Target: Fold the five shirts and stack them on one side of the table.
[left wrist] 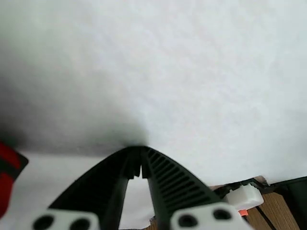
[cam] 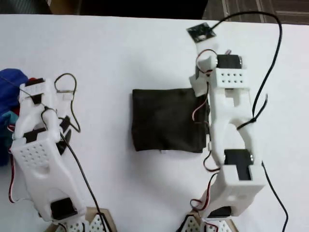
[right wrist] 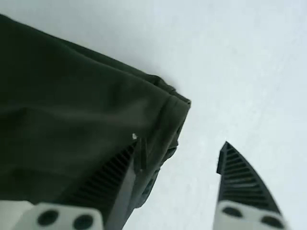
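A dark shirt (cam: 166,121) lies folded into a rectangle in the middle of the white table (cam: 120,48). My right arm (cam: 227,92) stands over the shirt's right edge. Its gripper (right wrist: 182,146) is open, one finger above a corner of the dark shirt (right wrist: 72,120) and the other above bare table. A heap of blue and red shirts (cam: 9,84) sits at the table's left edge, partly hidden by my left arm (cam: 38,125). The left gripper (left wrist: 140,163) is shut on nothing, just above bare table, with a bit of red cloth (left wrist: 7,175) beside it.
A small dark circuit board (cam: 200,31) with a black cable (cam: 270,53) is the camera on my right wrist. Wooden mounts (left wrist: 273,206) hold the arm bases at the near edge. Bare table spreads between the arms and along the back.
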Tool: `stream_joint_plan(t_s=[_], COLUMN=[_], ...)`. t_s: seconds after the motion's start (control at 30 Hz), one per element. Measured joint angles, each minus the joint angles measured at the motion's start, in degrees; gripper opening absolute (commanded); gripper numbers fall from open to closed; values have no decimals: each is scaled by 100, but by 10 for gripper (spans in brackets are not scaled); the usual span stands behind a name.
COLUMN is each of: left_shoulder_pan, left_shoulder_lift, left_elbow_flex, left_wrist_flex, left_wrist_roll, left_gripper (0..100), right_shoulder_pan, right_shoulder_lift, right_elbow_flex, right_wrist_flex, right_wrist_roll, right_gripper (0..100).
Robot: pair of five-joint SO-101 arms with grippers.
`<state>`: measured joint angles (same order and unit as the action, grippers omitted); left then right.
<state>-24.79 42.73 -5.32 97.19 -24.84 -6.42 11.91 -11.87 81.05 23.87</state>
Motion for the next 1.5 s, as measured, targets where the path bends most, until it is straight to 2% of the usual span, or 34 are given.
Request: stream_joint_plan(t_s=[0.23, 0.47, 0.63, 0.8, 0.93, 1.23, 1.37, 1.5], left_shoulder_pan=[211, 308, 659, 563, 492, 510, 492, 475], left_shoulder_lift=[193, 193, -624, -1934, -2848, -4527, -4686, -4554], left_elbow_flex=[-290, -738, -888, -897, -158, 2927, 3297, 3314], left_wrist_flex=[325, 431, 378, 325, -308, -2831, -3068, -3095], left_wrist_roll=[0, 0, -9, 237, 334, 563, 686, 1371], left_gripper=[27, 26, 26, 26, 26, 30, 28, 28], right_shoulder_pan=[-264, -273, -273, -273, -396, -598, -607, -615], right_shoulder_lift=[-26, -26, -35, -44, -44, -44, 387, 782], right_elbow_flex=[237, 1160, 1160, 1371, 1960, 3007, 2989, 2620], right_wrist_flex=[281, -114, -123, -229, -765, -2171, -2453, -2330], right_wrist_roll=[-9, -466, -651, -818, -932, -949, -949, -1099], right_gripper=[238, 348, 348, 348, 348, 348, 348, 349])
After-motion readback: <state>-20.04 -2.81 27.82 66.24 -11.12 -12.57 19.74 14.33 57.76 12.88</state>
